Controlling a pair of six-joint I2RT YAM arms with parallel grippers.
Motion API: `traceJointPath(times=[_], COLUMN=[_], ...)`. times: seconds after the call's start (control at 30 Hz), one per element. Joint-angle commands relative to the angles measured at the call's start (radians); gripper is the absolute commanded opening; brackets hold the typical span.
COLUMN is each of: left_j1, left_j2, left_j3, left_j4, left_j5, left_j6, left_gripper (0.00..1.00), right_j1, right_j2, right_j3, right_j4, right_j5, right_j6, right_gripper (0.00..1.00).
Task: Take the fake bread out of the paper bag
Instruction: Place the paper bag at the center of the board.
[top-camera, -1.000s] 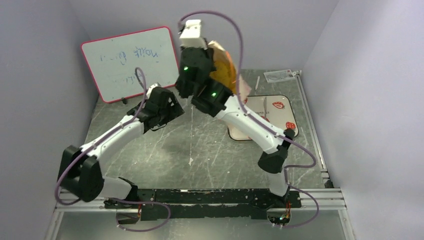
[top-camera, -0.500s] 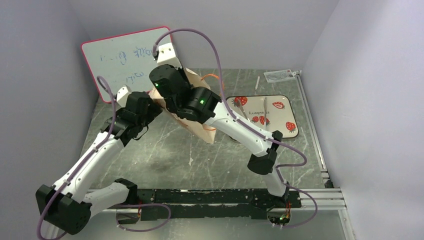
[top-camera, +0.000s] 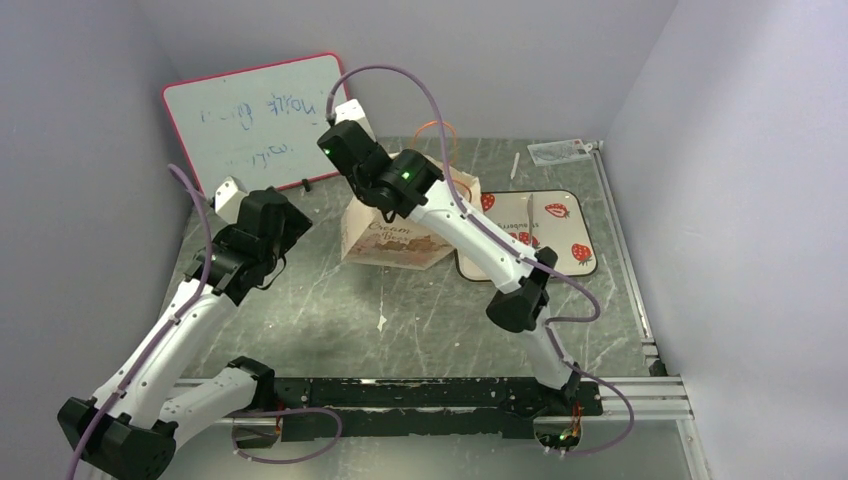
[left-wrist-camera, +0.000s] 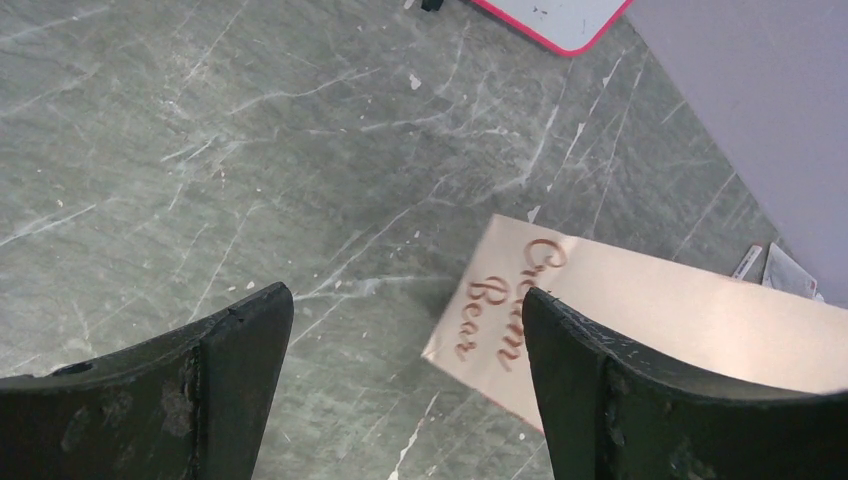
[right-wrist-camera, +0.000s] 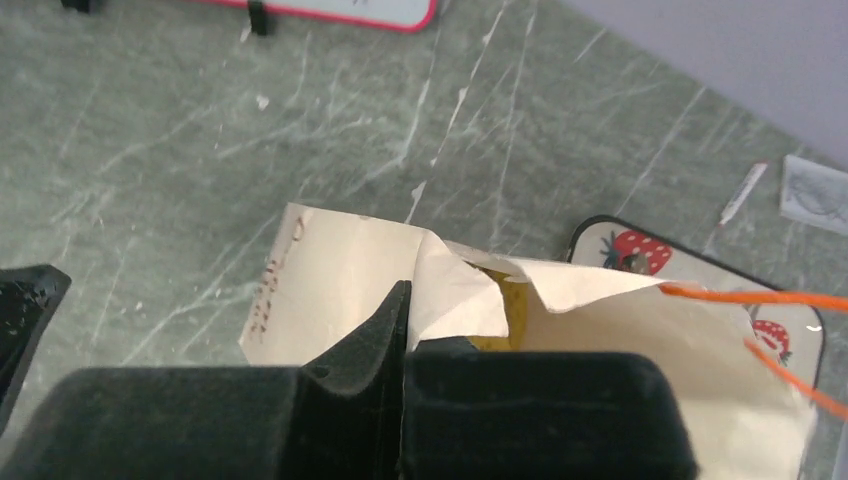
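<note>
Centre frame, our right fingers (right-wrist-camera: 365, 345) pinch the pale tan paper bag (top-camera: 395, 240) at its rim; our left fingers (left-wrist-camera: 235, 350) gape open.

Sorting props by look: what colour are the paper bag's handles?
Orange handles, clearest in right wrist view.

Plain pale lilac-grey walls (top-camera: 560, 60) close in a grey-green, marble-patterned counter (top-camera: 330, 300) streaked with white scratches. A pink-framed whiteboard (top-camera: 255, 120) leans at its far left corner. Aluminium rails (top-camera: 627, 260) edge the right and near sides. Light looks even, perhaps from overhead.
</note>
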Motion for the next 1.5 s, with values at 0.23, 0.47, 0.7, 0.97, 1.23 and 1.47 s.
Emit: traceJointPath(times=[0.23, 0.47, 0.7, 0.97, 1.23, 1.47], left_j1=[0.017, 0.019, 0.020, 0.026, 0.061, 0.113], left_j2=[0.005, -0.008, 0.000, 0.018, 0.038, 0.098], left_j3=[-0.007, -0.020, -0.032, -0.007, 0.097, 0.186], left_j4=[0.017, 0.000, 0.008, 0.037, 0.126, 0.291], left_j5=[-0.004, -0.022, -0.032, -0.067, -0.121, -0.015], left_j6=[-0.024, -0.035, -0.044, -0.008, 0.111, 0.289], left_gripper=[0.89, 0.90, 0.89, 0.93, 0.97, 0.99], right_j1=[0.010, 0.061, 0.075, 0.088, 0.106, 0.111], right_j2=[0.099, 0.116, 0.077, 0.047, -0.029, -0.088], right_j3=[-0.024, -0.045, -0.087, -0.017, -0.043, -0.057], right_j4=[0.012, 0.041, 0.060, 0.053, 0.128, 0.175], right_j5=[-0.174, -0.193, -0.207, -0.159, -0.094, -0.045], right_j6=[0.020, 0.037, 0.057, 0.041, 0.001, -0.032], right_gripper=[0.00, 0.28, 0.68, 0.75, 0.80, 0.80])
